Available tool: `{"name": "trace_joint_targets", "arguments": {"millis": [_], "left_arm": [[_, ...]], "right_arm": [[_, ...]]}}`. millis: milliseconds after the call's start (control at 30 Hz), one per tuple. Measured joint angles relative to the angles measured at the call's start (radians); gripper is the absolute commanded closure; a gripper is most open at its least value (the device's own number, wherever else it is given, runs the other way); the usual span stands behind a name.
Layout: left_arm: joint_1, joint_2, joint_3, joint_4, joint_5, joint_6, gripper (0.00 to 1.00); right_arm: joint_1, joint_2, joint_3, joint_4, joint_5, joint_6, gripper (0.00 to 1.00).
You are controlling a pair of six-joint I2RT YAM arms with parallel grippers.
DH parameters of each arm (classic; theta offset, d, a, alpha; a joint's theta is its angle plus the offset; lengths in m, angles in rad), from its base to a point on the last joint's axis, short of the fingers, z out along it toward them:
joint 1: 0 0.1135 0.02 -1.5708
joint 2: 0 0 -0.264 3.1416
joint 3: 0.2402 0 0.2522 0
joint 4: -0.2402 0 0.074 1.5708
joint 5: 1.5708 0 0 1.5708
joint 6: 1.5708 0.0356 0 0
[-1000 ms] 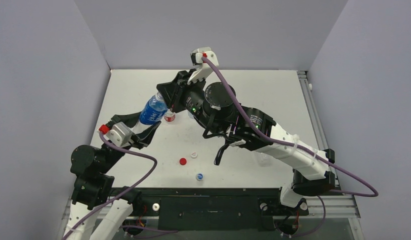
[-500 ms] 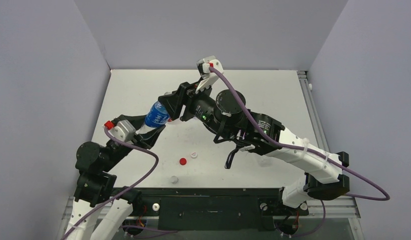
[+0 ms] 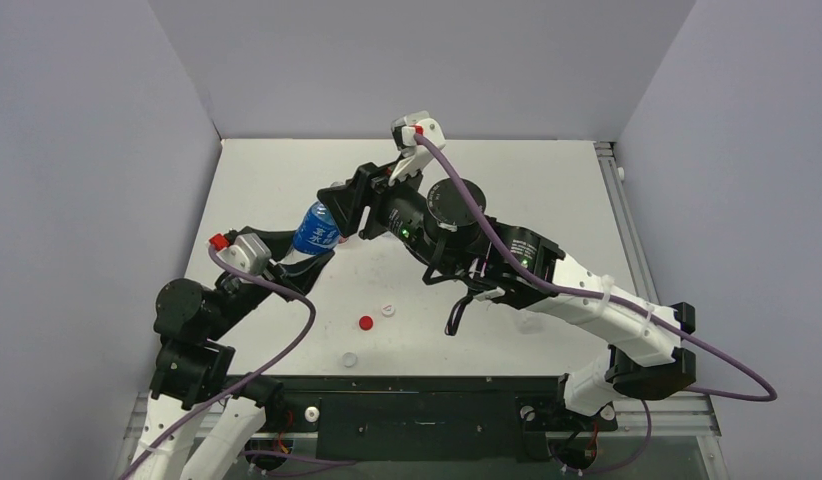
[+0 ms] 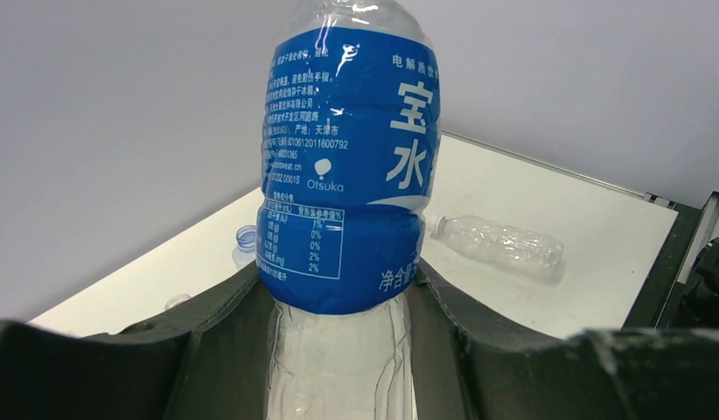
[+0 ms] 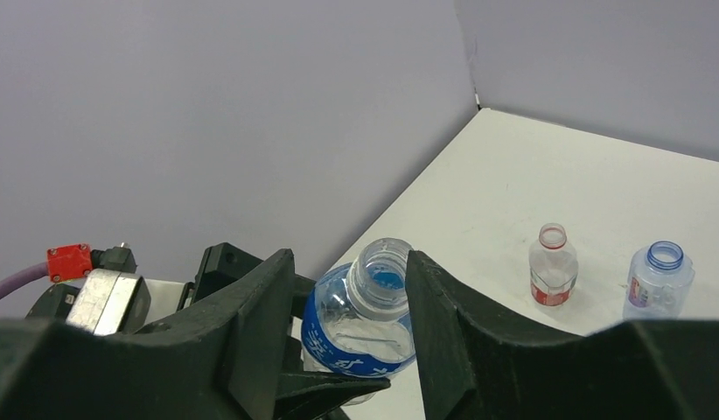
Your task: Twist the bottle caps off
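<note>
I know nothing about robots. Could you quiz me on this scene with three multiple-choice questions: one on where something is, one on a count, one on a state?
1. Where is the red cap?
A) on the table
B) on a bottle
C) in a claw

2. How many loose caps lie on the table in the top view?
A) one
B) three
C) six

3. The blue-labelled bottle gripped by the left claw is:
A) capped
B) uncapped
C) lying flat on the table

Answers:
1 A, it lies beside the white cap.
2 B, red, white and a pale cap.
3 B, the right wrist view shows its bare mouth between the right claw's parted fingers.
</note>
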Motion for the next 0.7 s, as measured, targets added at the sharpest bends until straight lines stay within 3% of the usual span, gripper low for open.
{"name": "trace_joint_targets", "arguments": {"millis": [267,500,633,700], "left_arm": [[0.002,0.010,-0.016,-0.020,-0.010,-0.009,1.00],[0.002,0.006,-0.017,0.008,-0.003,-0.010,1.00],[0.003,-0.005,-0.018,0.008,-0.004,-0.011,1.00],[0.003,-0.006,-0.018,0.007,-0.004,-0.011,1.00]], "right_arm": [[0.000,0.040,0.017,-0.020,0.061,-0.011,0.42],[-0.011,0.058,0.026,-0.086,0.120,0.009,0.25],[-0.023,0.065,0.022,-0.100,0.142,0.033,0.24],[-0.026,0.060,0.006,-0.084,0.140,0.040,0.29]]}}
